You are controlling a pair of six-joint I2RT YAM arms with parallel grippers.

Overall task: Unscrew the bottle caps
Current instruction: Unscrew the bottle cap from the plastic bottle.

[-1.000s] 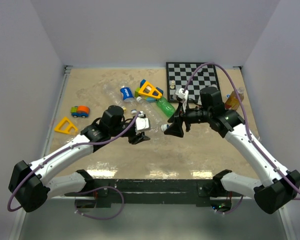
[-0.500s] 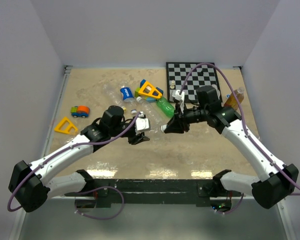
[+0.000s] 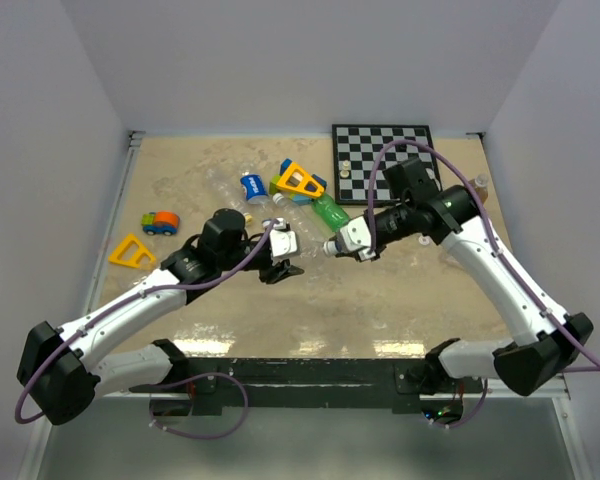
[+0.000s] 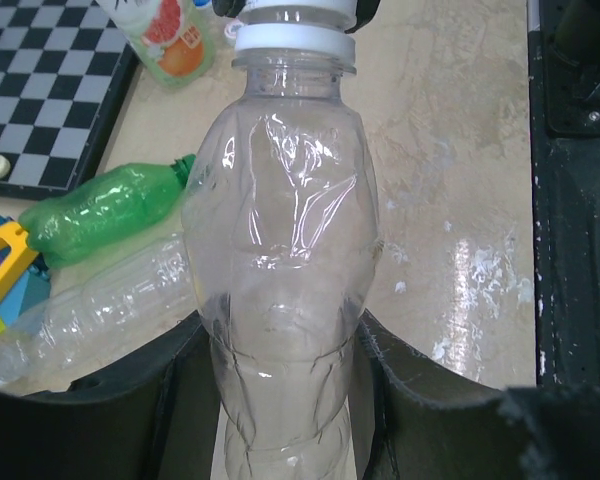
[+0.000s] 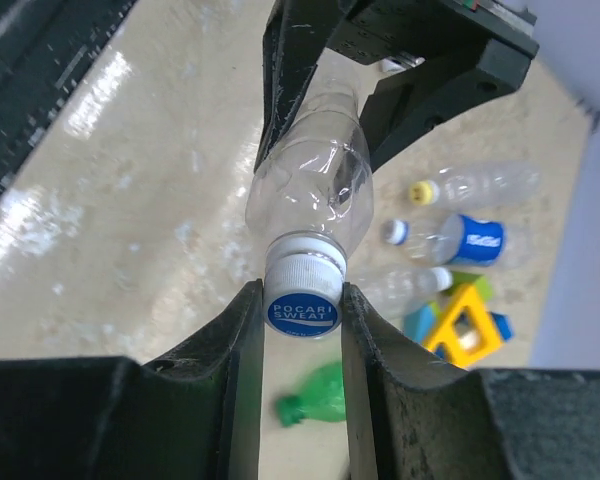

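A clear bottle (image 4: 290, 230) hangs level above the table between my two arms. My left gripper (image 4: 285, 400) is shut on the bottle's body, one black finger pressed to each side. The bottle's cap (image 5: 302, 290) is white with a blue printed top and sits on the neck. My right gripper (image 5: 302, 310) is shut on that cap, both pads against its ribbed rim. In the top view the cap (image 3: 330, 246) sits just off the white block on the right wrist, with the left gripper (image 3: 280, 262) to its left.
A green bottle (image 3: 330, 213) lies behind the held one. A blue-labelled bottle (image 3: 252, 187) and other clear bottles (image 4: 90, 300) lie beside it. At the back stands a chessboard (image 3: 385, 150), with an amber bottle (image 3: 470, 195) to its right. Yellow toy frames (image 3: 300, 182) and a toy car (image 3: 161, 221) lie left.
My right gripper has closed on the cap and its wrist has turned, bringing the white block on it round to face up. The left arm and bottle have held still.
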